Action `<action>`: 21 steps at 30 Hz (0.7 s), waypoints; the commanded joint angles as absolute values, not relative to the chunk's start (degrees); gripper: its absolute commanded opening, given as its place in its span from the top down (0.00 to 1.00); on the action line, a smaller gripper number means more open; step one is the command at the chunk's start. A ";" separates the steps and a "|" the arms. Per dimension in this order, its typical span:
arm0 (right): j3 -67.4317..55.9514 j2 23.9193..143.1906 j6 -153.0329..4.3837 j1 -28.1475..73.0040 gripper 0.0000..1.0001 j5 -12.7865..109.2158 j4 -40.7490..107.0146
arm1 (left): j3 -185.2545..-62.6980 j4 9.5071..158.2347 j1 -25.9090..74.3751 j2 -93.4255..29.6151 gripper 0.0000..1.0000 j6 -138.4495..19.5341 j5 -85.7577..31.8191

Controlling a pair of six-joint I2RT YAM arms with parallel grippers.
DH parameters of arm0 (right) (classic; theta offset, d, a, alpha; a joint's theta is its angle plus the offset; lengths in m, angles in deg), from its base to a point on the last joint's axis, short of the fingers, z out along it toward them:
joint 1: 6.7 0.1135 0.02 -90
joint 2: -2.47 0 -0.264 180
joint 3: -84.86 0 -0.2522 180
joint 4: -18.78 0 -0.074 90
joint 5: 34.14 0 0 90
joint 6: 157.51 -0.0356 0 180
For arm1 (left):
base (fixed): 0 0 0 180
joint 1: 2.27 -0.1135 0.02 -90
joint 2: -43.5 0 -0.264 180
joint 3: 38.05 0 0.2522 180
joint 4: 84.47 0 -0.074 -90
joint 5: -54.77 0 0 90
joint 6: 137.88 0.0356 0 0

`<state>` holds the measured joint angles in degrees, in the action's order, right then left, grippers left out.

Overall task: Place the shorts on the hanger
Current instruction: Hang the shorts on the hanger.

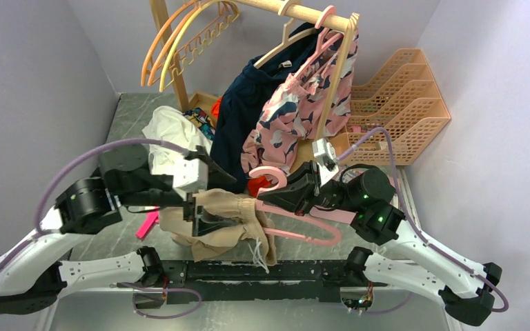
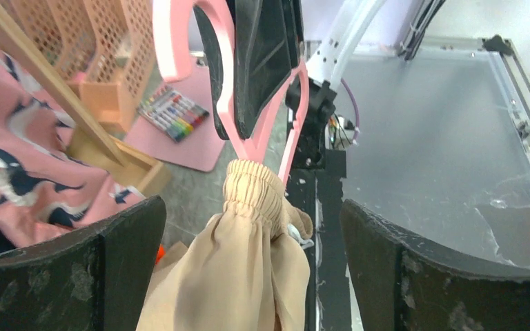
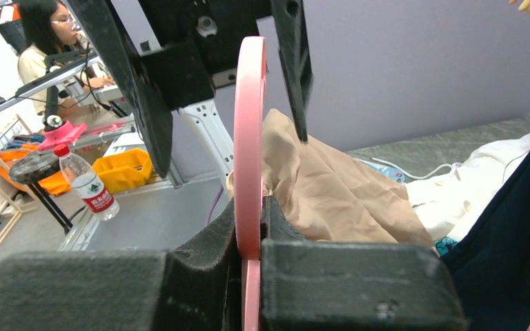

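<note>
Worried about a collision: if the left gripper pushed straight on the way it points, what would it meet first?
Probably the shorts: their gathered waistband hangs between the left gripper's open fingers. Right behind it is the hanger, clamped by the right gripper; the gap between them is hard to judge.

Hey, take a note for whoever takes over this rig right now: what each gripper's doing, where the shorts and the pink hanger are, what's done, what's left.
Right gripper: shut on the pink hanger, near its hook.
Left gripper: open, fingers straddling the shorts and one end of the hanger.
Shorts: bunched at that end, waistband against the hanger, the rest hanging below.
Done: hanger is held, shorts brought to it.
Left: it can't be told whether the waistband is over the bar. Check that, then spread the shorts along the hanger.
</note>
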<state>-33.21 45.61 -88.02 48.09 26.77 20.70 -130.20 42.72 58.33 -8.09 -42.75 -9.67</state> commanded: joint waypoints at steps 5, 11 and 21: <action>-33.18 44.09 -87.78 48.37 1.00 26.47 16.74 | -132.92 34.29 58.55 -9.47 0.03 -41.18 -13.50; -32.86 44.30 -87.46 48.34 1.00 26.15 16.93 | -131.38 33.74 58.55 -12.52 0.09 -40.55 -13.31; -33.56 44.00 -88.22 48.40 1.00 25.22 15.68 | -132.36 34.66 58.60 -17.02 0.45 -38.87 -9.68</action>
